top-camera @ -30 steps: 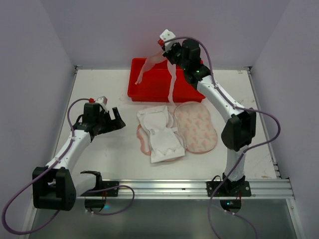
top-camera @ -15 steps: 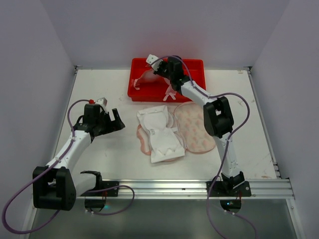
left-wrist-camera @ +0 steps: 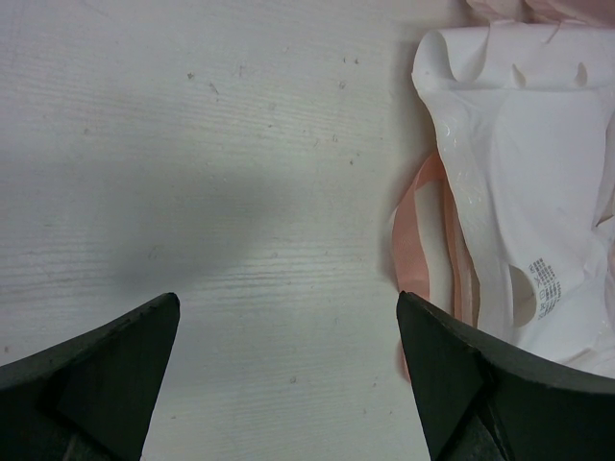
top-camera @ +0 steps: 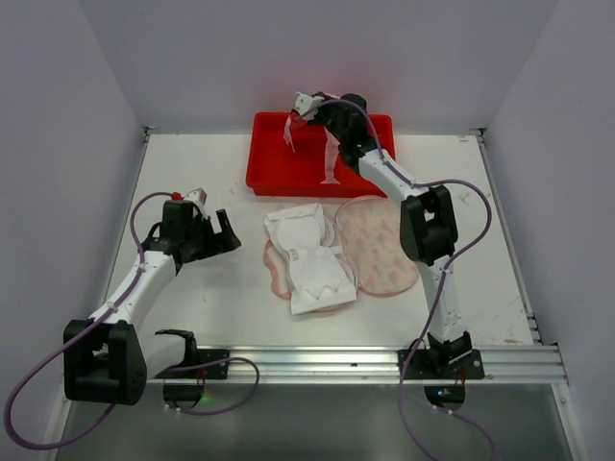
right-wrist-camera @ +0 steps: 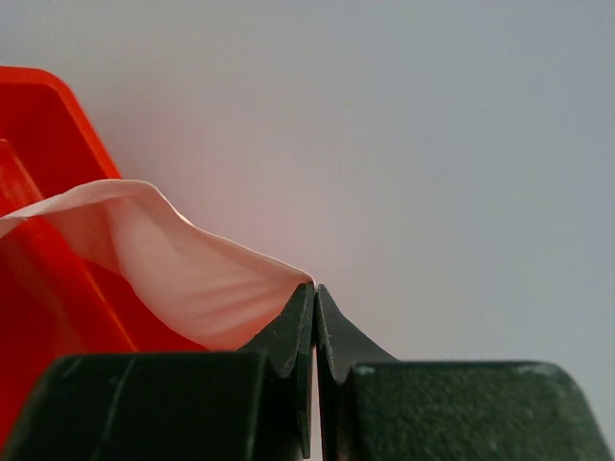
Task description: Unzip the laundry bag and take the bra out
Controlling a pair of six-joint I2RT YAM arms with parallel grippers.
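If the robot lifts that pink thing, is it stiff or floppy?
Probably floppy: the bra hangs in limp strips from the right gripper over the red tray. Likely light, since one thin pinch at its edge holds it up. It might slip from that small grip.

Two grippers total, the left gripper (left-wrist-camera: 288,298) and the right gripper (right-wrist-camera: 314,288), then just one red tray (top-camera: 274,163), one laundry bag (top-camera: 384,250), one bra (right-wrist-camera: 183,279), and one white fabric piece (top-camera: 307,259) on top of that bag (lining or a second garment, honestly can't tell).
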